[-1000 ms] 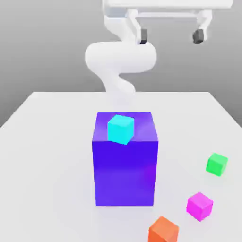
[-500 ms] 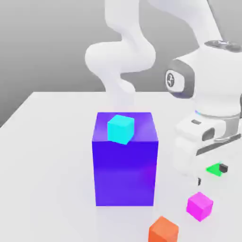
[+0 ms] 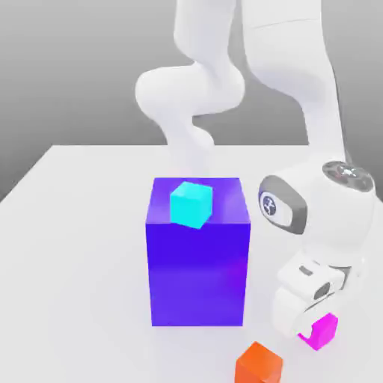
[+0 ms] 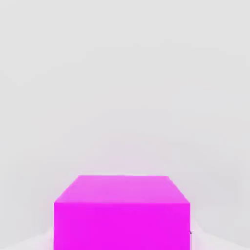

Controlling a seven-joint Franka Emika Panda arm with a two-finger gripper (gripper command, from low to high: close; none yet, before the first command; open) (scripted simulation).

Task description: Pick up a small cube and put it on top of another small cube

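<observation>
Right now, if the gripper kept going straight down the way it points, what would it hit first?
Probably the pink cube: the gripper is down at it and the hand view looks straight at that cube, with the table beneath. Depth is unclear.

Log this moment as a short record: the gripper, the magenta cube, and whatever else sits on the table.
gripper: shut on the magenta cube, down at the table
magenta cube: on the table, partly hidden by the hand in the exterior view; close up in the hand view
blue-purple block: upright, mid-table
cyan cube: on top of the block
orange cube: on the table, beside the magenta cube
stacking: not yet done
</observation>
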